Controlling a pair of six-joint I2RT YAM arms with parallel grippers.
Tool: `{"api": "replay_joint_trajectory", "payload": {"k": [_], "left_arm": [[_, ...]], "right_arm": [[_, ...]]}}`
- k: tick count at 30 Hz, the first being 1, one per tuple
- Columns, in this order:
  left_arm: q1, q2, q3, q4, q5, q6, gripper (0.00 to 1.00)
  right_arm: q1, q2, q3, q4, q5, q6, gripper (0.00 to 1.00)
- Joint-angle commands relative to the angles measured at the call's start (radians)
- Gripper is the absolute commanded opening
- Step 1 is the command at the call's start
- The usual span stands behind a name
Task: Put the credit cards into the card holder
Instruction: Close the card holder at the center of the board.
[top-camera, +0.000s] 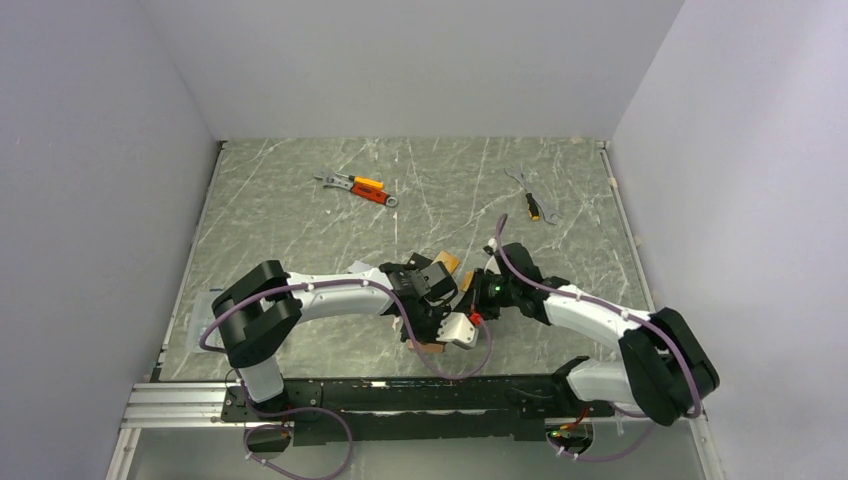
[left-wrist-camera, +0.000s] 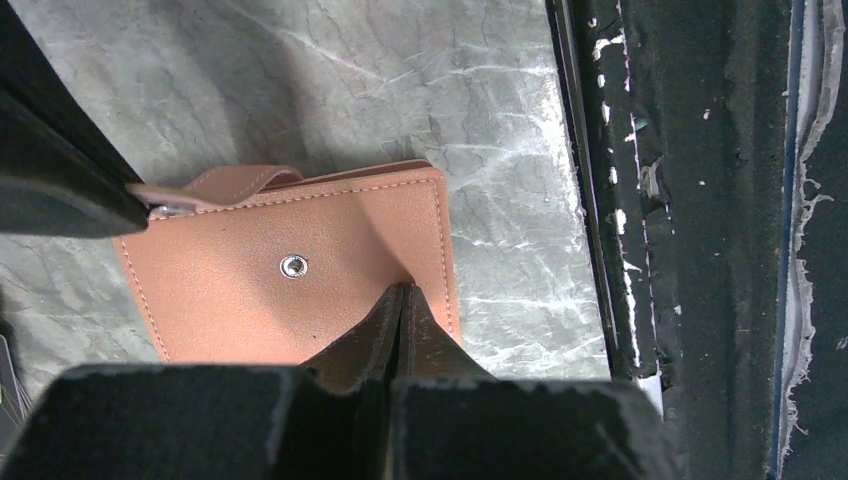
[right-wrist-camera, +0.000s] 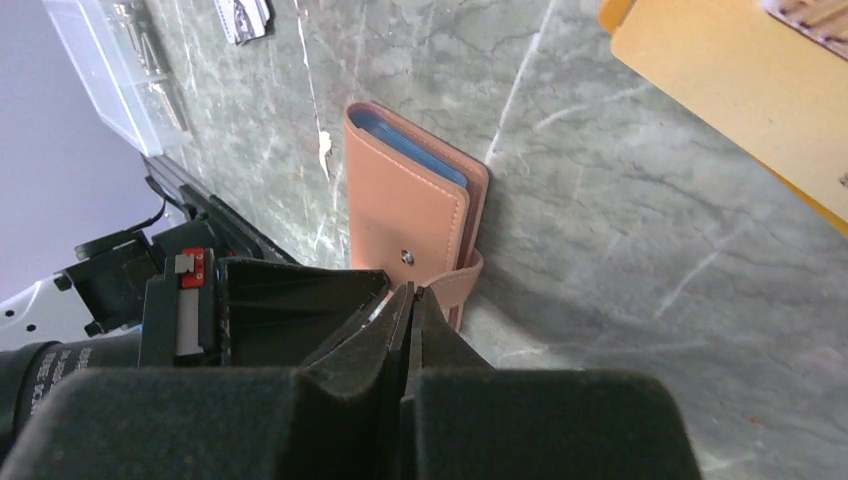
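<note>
Facing right wrist: card holder (right-wrist-camera: 405, 210) mouth

From above you get only a sliver of the card holder (top-camera: 432, 347); the rest is covered. In your right wrist view the frame edge cuts off an orange-gold card (right-wrist-camera: 730, 90) and a clear box (right-wrist-camera: 100, 70), its contents too blurred to name

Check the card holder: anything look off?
Yes. The card holder lies folded shut, but its strap bows out loose, not pressed onto the snap. The left claw and right claw are shut right by it. An orange-gold card is outside it.
</note>
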Motion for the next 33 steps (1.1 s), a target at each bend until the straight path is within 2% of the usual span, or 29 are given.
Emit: {"api": "replay_joint_trajectory", "payload": {"k": [1,11,17,21,23,24,27,33], "left_arm": [[0.006,0.017,-0.043,0.079,-0.075,0.027,0.00],[0.016,0.010,-0.038,0.091,-0.048,0.025,0.00],[0.044,-0.022,-0.024,0.069,-0.004,0.015,0.01],[0.087,-0.084,-0.013,0.049,0.032,0.011,0.08],[0.112,-0.120,-0.013,0.041,0.036,0.022,0.16],[0.124,-0.139,-0.018,0.036,0.041,0.032,0.23],[0.153,-0.200,-0.044,0.040,0.069,0.072,0.33],[0.144,-0.281,-0.195,0.127,0.128,0.250,0.34]], "right_arm": [[0.002,0.066,0.052,0.074,-0.068,0.011,0.00],[0.056,0.189,0.140,0.047,-0.068,-0.012,0.00],[0.079,0.259,0.212,-0.040,-0.033,-0.055,0.00],[0.080,0.296,0.231,-0.082,-0.017,-0.089,0.00],[0.080,0.307,0.243,-0.113,-0.006,-0.109,0.00],[0.080,0.309,0.248,-0.134,0.000,-0.120,0.00],[0.079,0.311,0.264,-0.175,0.016,-0.143,0.00],[0.079,0.340,0.336,-0.252,0.026,-0.187,0.00]]}}
